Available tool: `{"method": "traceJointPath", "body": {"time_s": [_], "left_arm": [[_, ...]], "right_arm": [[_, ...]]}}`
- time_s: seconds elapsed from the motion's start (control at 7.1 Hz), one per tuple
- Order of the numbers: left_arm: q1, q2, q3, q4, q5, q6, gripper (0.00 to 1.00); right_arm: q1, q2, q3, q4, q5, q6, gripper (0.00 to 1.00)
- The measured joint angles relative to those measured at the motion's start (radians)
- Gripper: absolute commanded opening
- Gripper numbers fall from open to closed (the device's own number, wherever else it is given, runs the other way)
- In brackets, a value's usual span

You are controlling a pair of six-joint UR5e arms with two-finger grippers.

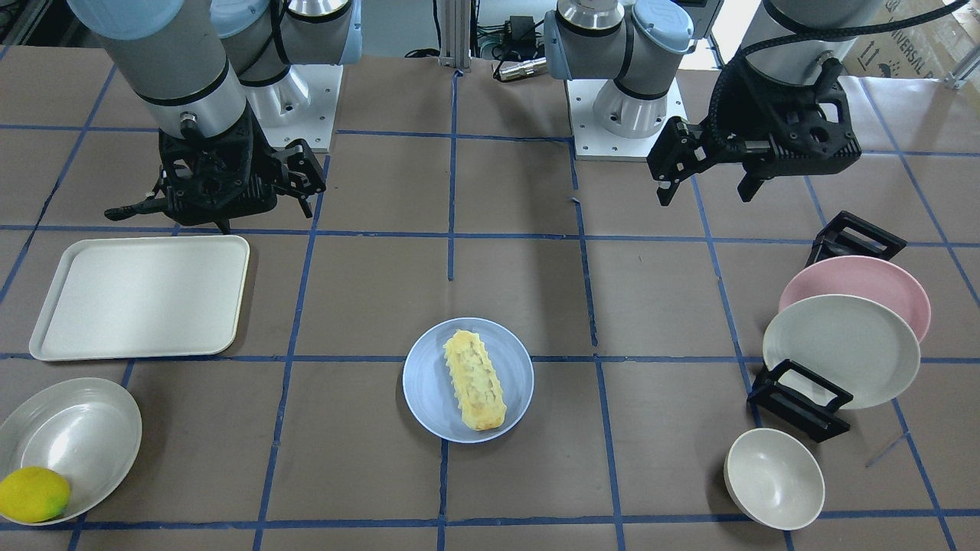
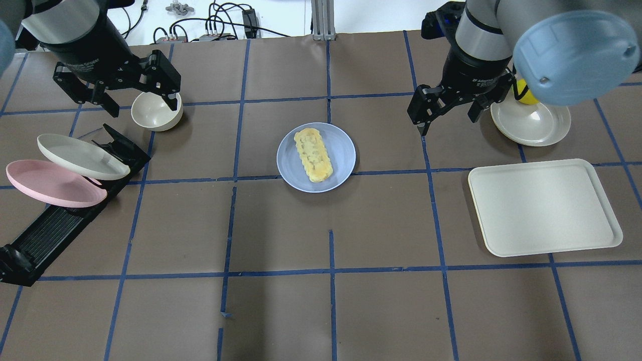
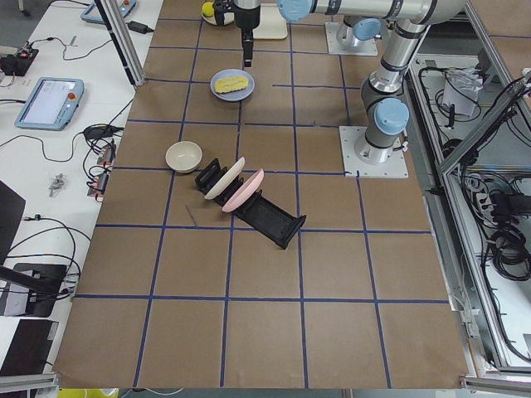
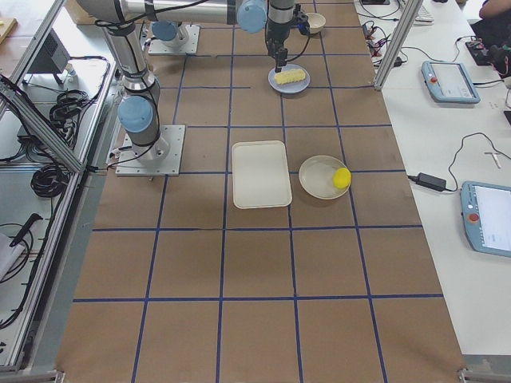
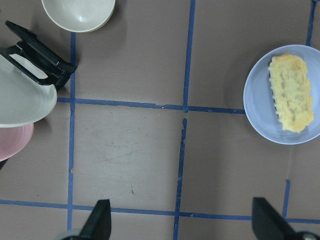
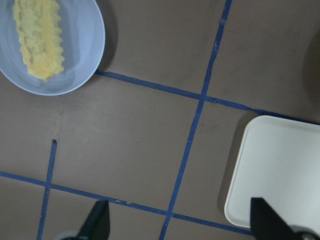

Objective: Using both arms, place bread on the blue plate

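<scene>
Frontally, the bread [image 1: 475,380] lies lengthwise on the blue plate [image 1: 426,386], inside its rim at mid-table. Bare table [image 1: 521,260] surrounds the plate on every side. The left gripper [image 1: 704,190] and right gripper [image 1: 210,213] hang spread and empty, well apart from it. A corner box [image 1: 926,57] reads "UNIVERSAL". Overhead, the left gripper is near a bowl [image 2: 153,114] and the right is near a dish [image 2: 531,123]. In the wrist views, both pairs of jaws stand wide with nothing between them; a tray [image 6: 280,175] edge shows at right.

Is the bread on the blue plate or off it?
On it. The bread lies flat inside the rim of the blue plate, lengthwise across its middle, with nothing gripping it.
</scene>
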Motion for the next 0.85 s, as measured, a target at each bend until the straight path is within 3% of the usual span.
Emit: {"method": "traceJointPath", "body": {"time_s": [0.85], "left_arm": [[0.0, 0.004, 0.0, 0.0, -0.001, 0.0, 1.0]], "right_arm": [[0.001, 0.003, -0.018, -0.001, 0.005, -0.004, 1.0]]}}
